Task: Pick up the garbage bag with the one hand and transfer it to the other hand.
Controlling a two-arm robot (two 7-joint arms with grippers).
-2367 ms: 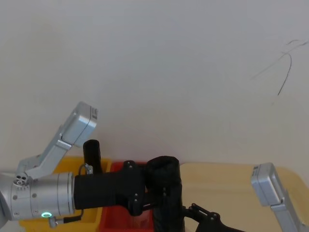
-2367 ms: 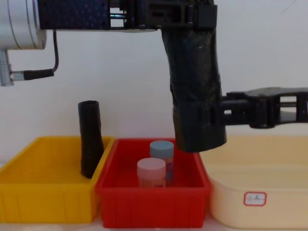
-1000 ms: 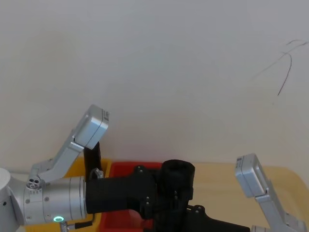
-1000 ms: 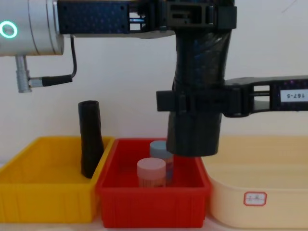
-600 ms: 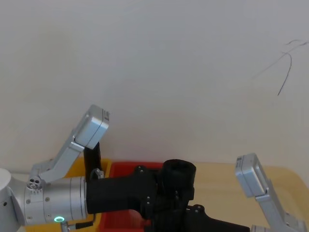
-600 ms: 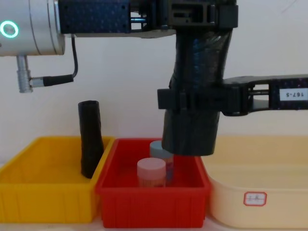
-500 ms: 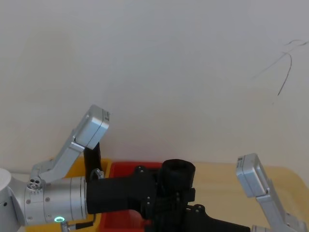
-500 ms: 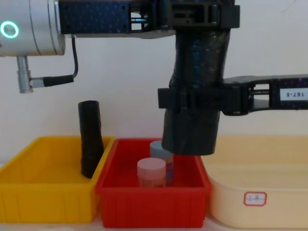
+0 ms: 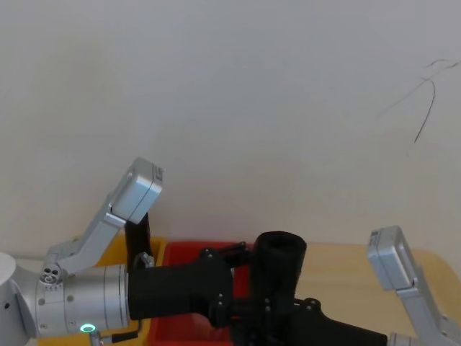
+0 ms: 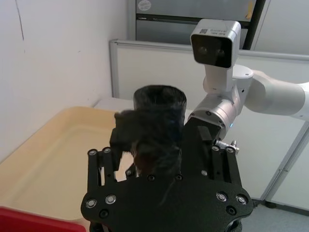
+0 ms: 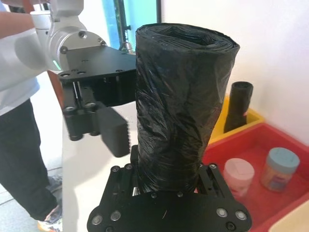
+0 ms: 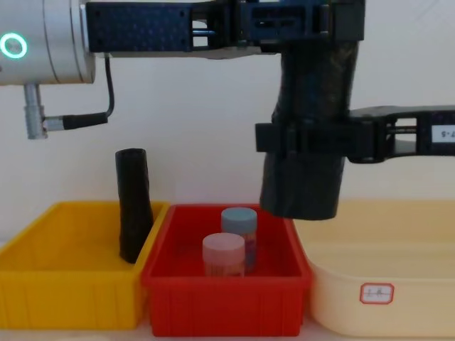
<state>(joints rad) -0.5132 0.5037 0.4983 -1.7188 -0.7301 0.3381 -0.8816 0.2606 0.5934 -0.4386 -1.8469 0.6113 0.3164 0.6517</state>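
The garbage bag, a thick wrinkled black roll, hangs upright above the red bin's right end. My right gripper, on the blue-ringed arm, is shut around its lower middle. In the right wrist view the bag rises out of that gripper. My left gripper, on the green-ringed arm, stands open at the bag's top. One of its finger pads sits apart from the film. From the head the bag shows just right of the left gripper.
Below are a yellow bin holding a slimmer black roll, and a red bin with a pink-lidded jar and a blue-lidded jar. A cream tray stands on the right.
The right gripper closed around the bag's lower part. The left gripper's fingers have since spread, and the bag has shifted right with the right gripper, slightly higher.
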